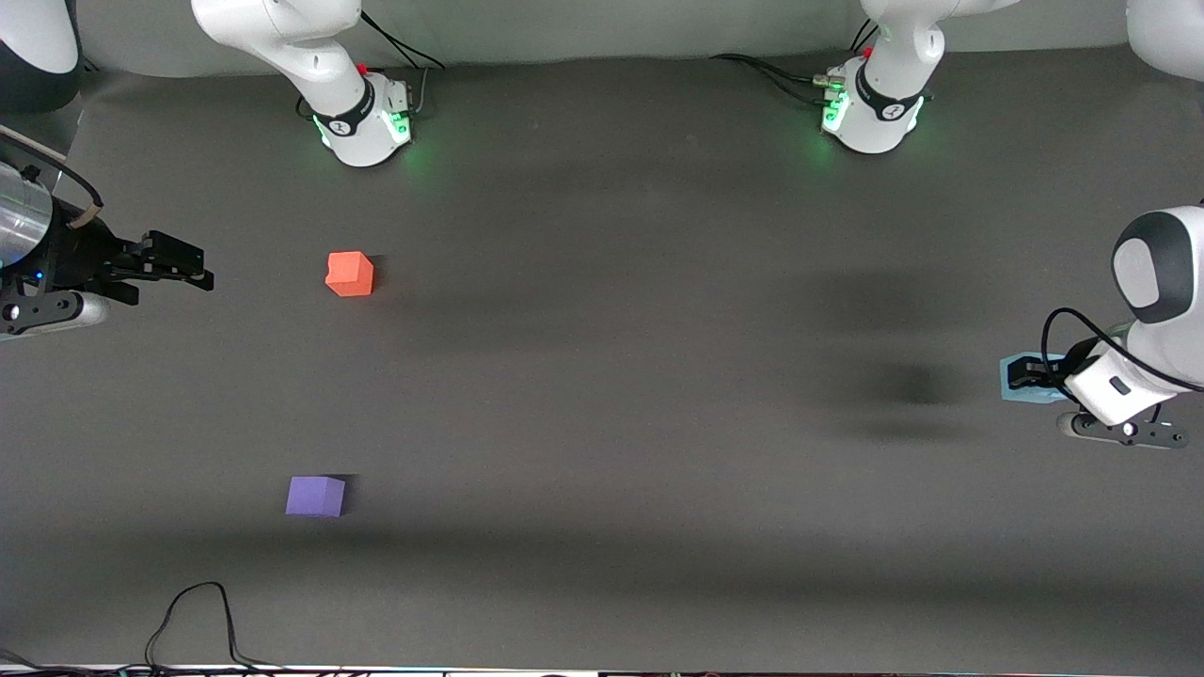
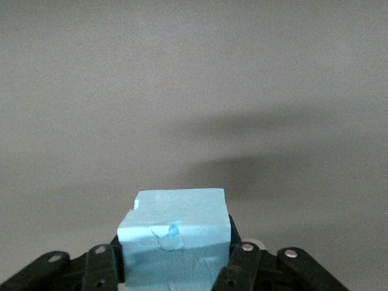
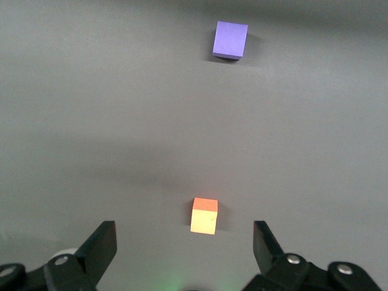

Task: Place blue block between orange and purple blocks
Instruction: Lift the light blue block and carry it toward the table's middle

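Blue block (image 2: pixel 174 239), one only, is clamped between the fingers of the left gripper (image 1: pixel 1033 374), held over the table (image 1: pixel 602 395) at the left arm's end; from the front most of it is masked by the fingers and wrist. Orange block (image 1: pixel 350 274), one, and purple block (image 1: pixel 315 495), one, rest apart toward the right arm's end, purple at about six o'clock from orange. Right gripper (image 1: pixel 183 265) waits with fingers spread wide, empty, at nine o'clock from orange; its arm is cut off by the frame edge.
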You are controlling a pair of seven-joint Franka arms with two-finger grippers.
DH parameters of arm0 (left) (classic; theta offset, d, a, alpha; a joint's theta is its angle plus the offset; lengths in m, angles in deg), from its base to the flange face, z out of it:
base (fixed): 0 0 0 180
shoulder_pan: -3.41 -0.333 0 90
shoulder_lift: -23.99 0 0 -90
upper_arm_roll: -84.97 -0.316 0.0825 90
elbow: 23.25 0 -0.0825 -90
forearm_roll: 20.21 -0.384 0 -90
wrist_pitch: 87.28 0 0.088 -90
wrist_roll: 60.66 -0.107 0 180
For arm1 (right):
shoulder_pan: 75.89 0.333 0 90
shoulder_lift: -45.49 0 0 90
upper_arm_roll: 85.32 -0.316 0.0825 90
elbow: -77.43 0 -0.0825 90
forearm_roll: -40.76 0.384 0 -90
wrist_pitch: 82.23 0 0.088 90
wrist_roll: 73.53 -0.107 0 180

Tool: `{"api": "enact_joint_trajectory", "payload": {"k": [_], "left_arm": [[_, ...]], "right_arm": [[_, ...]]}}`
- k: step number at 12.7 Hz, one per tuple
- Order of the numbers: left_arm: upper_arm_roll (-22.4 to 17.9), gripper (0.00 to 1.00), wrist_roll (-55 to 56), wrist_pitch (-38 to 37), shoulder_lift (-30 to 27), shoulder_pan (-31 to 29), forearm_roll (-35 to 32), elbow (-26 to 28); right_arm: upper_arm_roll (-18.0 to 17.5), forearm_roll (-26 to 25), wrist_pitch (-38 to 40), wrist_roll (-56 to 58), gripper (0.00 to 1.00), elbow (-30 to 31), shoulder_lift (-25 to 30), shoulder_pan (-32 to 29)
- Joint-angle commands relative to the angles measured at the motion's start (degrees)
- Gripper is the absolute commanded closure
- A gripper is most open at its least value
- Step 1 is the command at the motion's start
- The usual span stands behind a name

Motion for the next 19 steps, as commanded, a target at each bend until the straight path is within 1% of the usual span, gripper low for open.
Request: {"api": "enact_joint_trajectory", "payload": {"k": [1,4,6,8,11,14,17,19], "left_arm": [[-0.2,0.52,0.3,-0.9,0.1,0.4,-0.3,-0.8],[-0.2,0.52,0.3,-0.7,0.1,0.4,-0.3,-0.8],[0.2,0.52,1.5,-1.8,-0.6,1.0,0.4,-1.3],[0.5,0.53,6.7,-5.1,-2.4,4.0,0.4,-2.0],[0.7,0.53,16.0,-8.9,-2.5,9.6,0.4,-4.6],[0.7,0.54,23.9,-8.9,-2.3,14.3,0.5,-5.6],[0.7,0.54,26.6,-8.7,-1.8,15.7,0.7,-6.2],[2.1,0.55,33.3,-8.7,-1.4,18.6,0.7,-8.1]], "right_arm": [[0.0,0.8,-0.4,-0.1,0.00,-0.9,-0.9,0.2],[-0.3,0.8,-0.6,-0.1,0.00,-1.0,-0.9,0.2],[-0.5,0.8,-0.6,-0.1,0.00,-1.3,-1.0,0.4],[-0.6,0.8,-1.1,-0.1,0.00,-1.4,-1.8,0.4],[-0.6,0.8,-2.2,-0.1,0.00,-1.5,-2.6,0.3],[-0.6,0.8,-3.6,-0.1,0.00,-1.4,-3.0,0.2],[-0.5,0.8,-4.0,-0.1,0.00,-1.3,-3.3,0.2],[-0.4,0.7,-4.0,1.3,0.00,-1.4,-3.3,0.2]]}}
